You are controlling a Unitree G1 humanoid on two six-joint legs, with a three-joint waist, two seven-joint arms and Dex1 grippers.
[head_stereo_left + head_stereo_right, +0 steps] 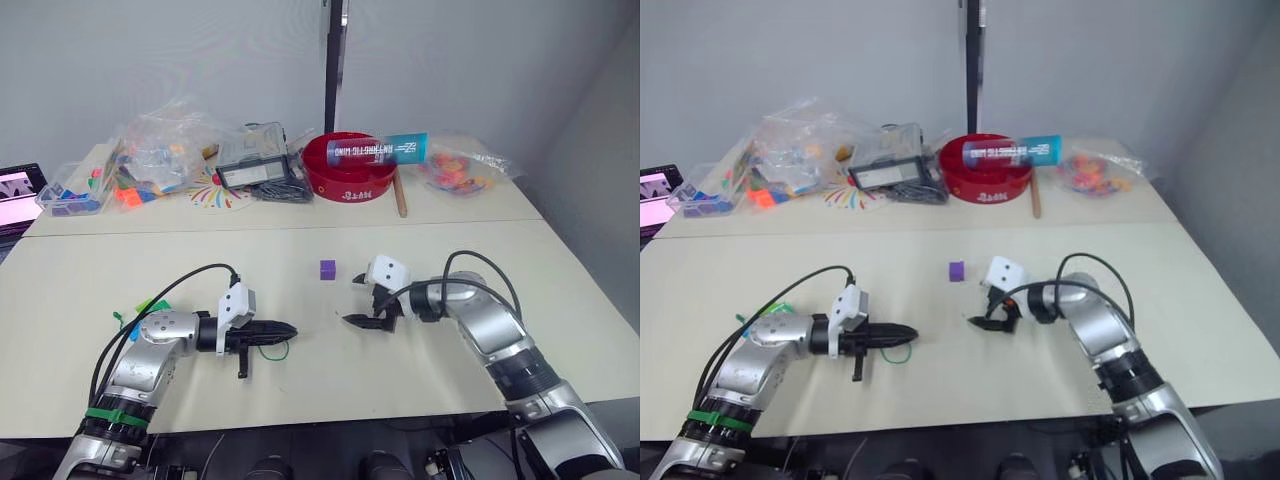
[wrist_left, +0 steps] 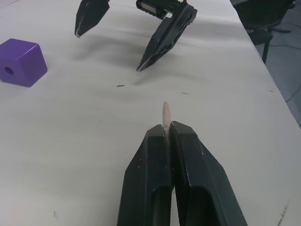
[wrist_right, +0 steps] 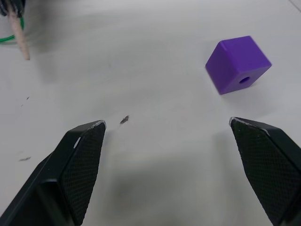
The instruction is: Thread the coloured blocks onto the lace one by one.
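One of the coloured blocks, a purple cube [image 1: 327, 269] with a hole through it [image 3: 237, 63], sits alone on the pale table. My left gripper [image 1: 285, 329] is shut on the lace, whose pale stiff tip [image 2: 165, 113] pokes out past the fingertips. A thin green loop of the lace [image 1: 276, 350] trails beneath the gripper. To the right, my right gripper [image 1: 354, 303] is open and low over the table with nothing between its fingers [image 3: 84, 146]. The cube lies just beyond it and a little to its left. The lace tip points toward the right gripper.
Along the back of the table are a red bowl [image 1: 350, 168] with a blue tube [image 1: 378, 150] across it, a wooden stick [image 1: 400, 195], a black box [image 1: 252, 170] and plastic bags of small toys [image 1: 160, 155]. A laptop [image 1: 18, 192] sits at the far left.
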